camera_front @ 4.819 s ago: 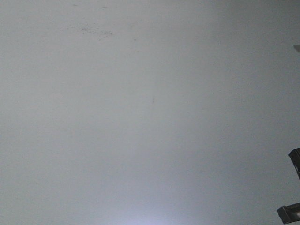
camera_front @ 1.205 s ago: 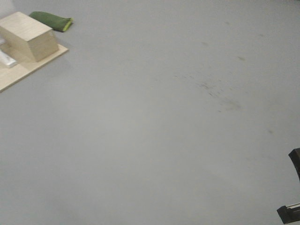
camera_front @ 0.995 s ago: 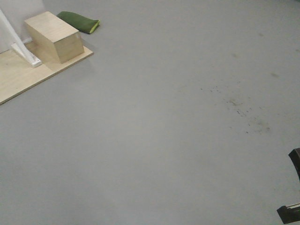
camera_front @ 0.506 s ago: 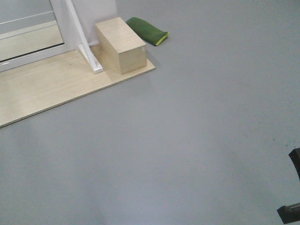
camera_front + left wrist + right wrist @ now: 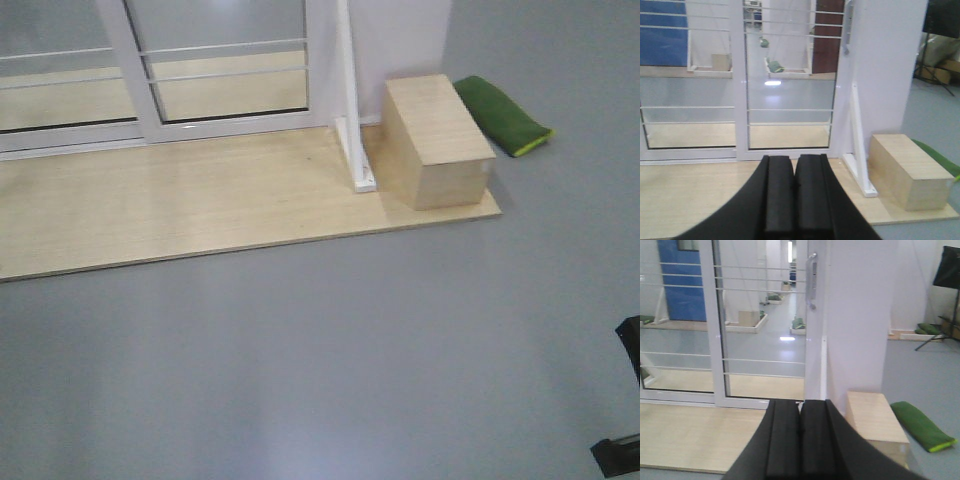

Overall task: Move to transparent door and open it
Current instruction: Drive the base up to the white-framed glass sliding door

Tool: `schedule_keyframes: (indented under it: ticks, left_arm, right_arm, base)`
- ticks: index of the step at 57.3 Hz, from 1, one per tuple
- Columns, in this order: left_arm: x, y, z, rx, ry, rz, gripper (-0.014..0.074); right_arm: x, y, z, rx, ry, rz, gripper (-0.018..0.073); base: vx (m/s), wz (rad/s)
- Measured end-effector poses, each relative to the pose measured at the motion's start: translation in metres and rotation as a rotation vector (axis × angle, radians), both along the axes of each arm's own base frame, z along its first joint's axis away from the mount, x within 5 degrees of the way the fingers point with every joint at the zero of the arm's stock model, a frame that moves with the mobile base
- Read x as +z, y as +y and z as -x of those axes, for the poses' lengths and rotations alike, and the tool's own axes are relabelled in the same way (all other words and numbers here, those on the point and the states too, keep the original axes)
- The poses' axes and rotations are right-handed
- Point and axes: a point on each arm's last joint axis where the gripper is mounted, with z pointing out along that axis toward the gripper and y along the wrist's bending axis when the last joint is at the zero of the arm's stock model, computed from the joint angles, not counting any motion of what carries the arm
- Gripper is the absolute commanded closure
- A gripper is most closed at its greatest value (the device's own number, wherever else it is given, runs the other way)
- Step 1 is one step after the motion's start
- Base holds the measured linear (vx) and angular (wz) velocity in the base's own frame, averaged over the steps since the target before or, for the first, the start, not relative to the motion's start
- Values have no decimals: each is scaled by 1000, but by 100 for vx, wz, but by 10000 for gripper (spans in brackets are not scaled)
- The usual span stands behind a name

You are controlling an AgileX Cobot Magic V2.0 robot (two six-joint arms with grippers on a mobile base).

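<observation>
Pale wood planks form a low platform [image 5: 200, 200] across the upper half of the front view, laid on a grey floor [image 5: 300, 370]. At its far edge, about 11 o'clock from the camera, stands the transparent door [image 5: 225, 75]. It is clear glass in a glossy white frame, crossed by thin white horizontal bars. To its left, nearer 10 o'clock, is a second white-framed glass panel [image 5: 50, 70].

In the right wrist view a curved silver-grey pull handle [image 5: 811, 280] sits on the door's right stile, at roughly 12 o'clock above the fingers. Just right of that stile is a plain white wall [image 5: 855, 315]. The door seems to be shut against it, though the soft focus makes the seam hard to read.

A slanted white support post [image 5: 350, 110] comes down to the platform at 12 o'clock. A light wooden box [image 5: 435, 140] rests just beside its foot at 1 o'clock. A green cushion [image 5: 505, 115] lies on the floor past the box, near 2 o'clock.

The left gripper [image 5: 794, 165] points at the lower rail of the door. Its black pads are pressed flat together with nothing between them. The right gripper [image 5: 800, 407] is closed in the same way and is also empty, aimed at the door's handle side. Both are well apart from the glass.
</observation>
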Motion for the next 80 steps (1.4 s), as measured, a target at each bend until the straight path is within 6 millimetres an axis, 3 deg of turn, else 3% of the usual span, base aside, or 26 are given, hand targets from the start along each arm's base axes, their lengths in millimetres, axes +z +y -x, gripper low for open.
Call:
schedule_keyframes:
  ticks: [22, 80]
  left_arm:
    - [0, 0, 0, 0, 0, 0, 594]
    - [0, 0, 0, 0, 0, 0, 594]
  right_arm:
    - [0, 0, 0, 0, 0, 0, 564]
    - [0, 0, 0, 0, 0, 0, 564]
  base:
    - [45, 42]
    - [47, -1]
